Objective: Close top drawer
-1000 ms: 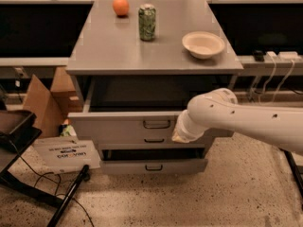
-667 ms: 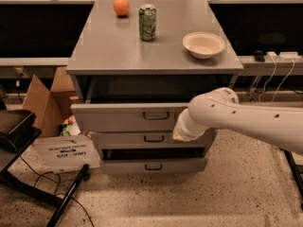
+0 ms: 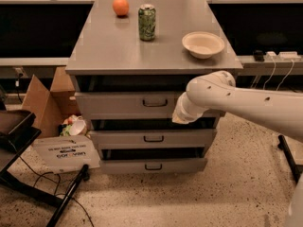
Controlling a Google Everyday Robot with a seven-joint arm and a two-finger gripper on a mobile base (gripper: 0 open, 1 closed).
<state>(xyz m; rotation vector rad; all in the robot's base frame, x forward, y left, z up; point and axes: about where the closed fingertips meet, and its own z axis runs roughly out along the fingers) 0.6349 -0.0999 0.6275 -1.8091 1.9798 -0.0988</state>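
Observation:
The top drawer (image 3: 123, 105) is the uppermost gray front of the gray cabinet (image 3: 109, 51), with a small dark wire handle (image 3: 155, 103). Its front stands only a little proud of the cabinet, with a dark gap above it. My white arm reaches in from the right. My gripper (image 3: 181, 116) is at the arm's end, against the right part of the drawer's front, and is mostly hidden by the wrist.
The middle drawer (image 3: 151, 138) and bottom drawer (image 3: 151, 166) sit below. An orange (image 3: 120, 6), a green can (image 3: 147, 22) and a white bowl (image 3: 203, 44) stand on the cabinet top. A cardboard box (image 3: 45, 98), a white sign (image 3: 64, 152) and a black stand (image 3: 14, 131) are at the left.
The top drawer has slid back into the cabinet from a clearly pulled-out position. My arm's end has followed it toward the cabinet.

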